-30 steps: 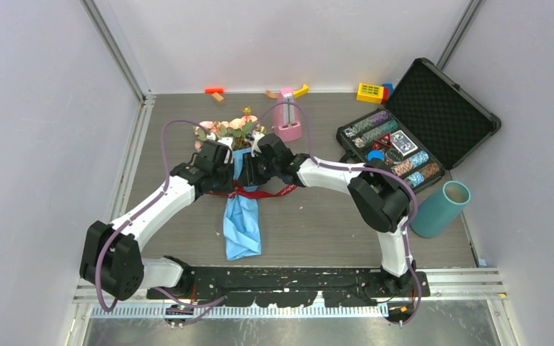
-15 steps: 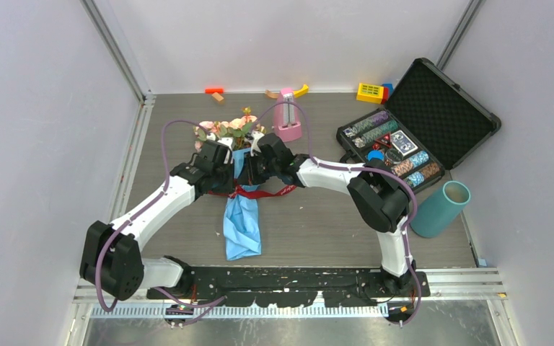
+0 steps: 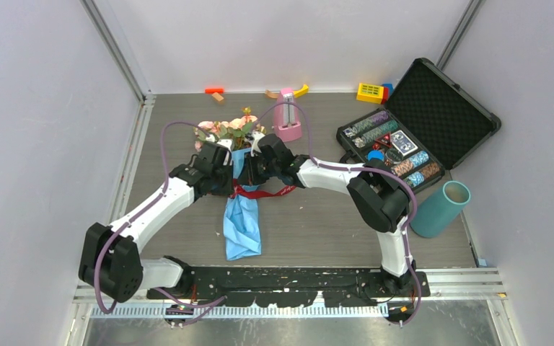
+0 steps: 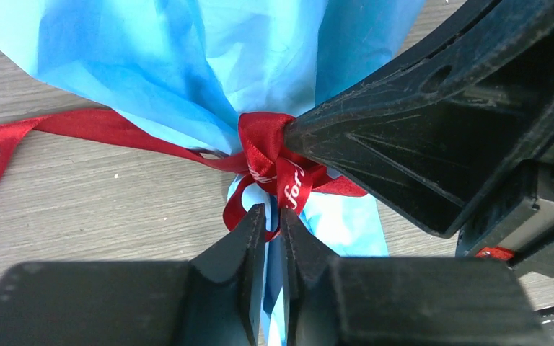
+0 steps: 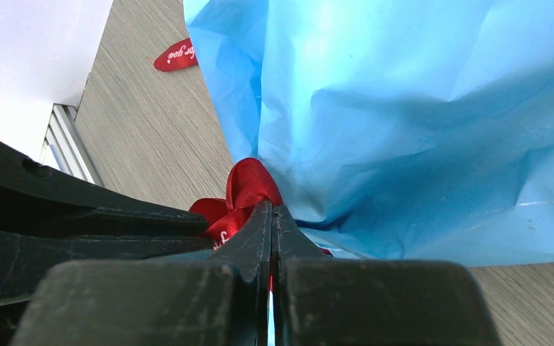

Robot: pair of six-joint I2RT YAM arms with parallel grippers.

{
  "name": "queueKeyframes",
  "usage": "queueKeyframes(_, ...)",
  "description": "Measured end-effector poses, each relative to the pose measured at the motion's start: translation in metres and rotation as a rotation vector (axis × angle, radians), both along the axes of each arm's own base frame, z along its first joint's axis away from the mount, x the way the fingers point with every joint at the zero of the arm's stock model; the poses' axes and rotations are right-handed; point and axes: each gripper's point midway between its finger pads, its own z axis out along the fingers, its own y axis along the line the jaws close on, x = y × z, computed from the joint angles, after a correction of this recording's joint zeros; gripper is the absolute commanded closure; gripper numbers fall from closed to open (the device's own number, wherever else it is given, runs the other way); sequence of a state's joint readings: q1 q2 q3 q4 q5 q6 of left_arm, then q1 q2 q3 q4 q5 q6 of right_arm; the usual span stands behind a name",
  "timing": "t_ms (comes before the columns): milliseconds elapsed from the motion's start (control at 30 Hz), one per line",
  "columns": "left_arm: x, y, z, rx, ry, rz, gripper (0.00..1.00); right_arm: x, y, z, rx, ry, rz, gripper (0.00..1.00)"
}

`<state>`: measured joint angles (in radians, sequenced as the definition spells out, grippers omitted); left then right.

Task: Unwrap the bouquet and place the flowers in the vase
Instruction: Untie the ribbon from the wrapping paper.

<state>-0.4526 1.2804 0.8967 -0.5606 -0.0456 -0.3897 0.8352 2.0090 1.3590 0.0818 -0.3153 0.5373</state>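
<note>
lying flat, blue-wrapped bouquet [image 3: 243, 220], red ribbon [image 4: 263, 140] knotted

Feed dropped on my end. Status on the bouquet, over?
Left gripper slightly open, right gripper shut, both tips at the ribbon knot. Bouquet still wrapped, flat on table. Vase far right, open chip case beside it.

The bouquet [image 3: 242, 216] lies flat and still wrapped, its blue paper cone cinched at the waist by a knotted red ribbon [image 4: 267, 155], pink and peach flowers [image 3: 227, 130] at the far end; the empty teal vase [image 3: 438, 210] stands upright, well apart to the right.
</note>
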Motion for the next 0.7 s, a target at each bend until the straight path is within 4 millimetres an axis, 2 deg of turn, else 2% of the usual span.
queueKeyframes(100,-0.001,0.001,0.001,0.001,-0.001,0.004,1.00,0.001,-0.001,-0.001,-0.004,-0.002,-0.007,1.00)
queueKeyframes(267,-0.005,0.006,0.004,0.010,-0.007,0.013,1.00,0.001,-0.014,-0.004,-0.024,-0.022,-0.057,1.00)
queueKeyframes(400,-0.006,0.010,0.007,0.021,-0.018,0.026,1.00,0.003,-0.030,0.004,-0.034,-0.060,-0.125,1.00)
queueKeyframes(567,-0.008,0.017,0.002,0.026,0.001,0.069,1.00,0.010,-0.043,0.015,-0.032,-0.108,-0.195,1.00)
queueKeyframes(700,-0.008,0.028,-0.005,0.015,0.025,0.132,1.00,0.012,-0.050,0.011,-0.044,-0.112,-0.233,1.00)
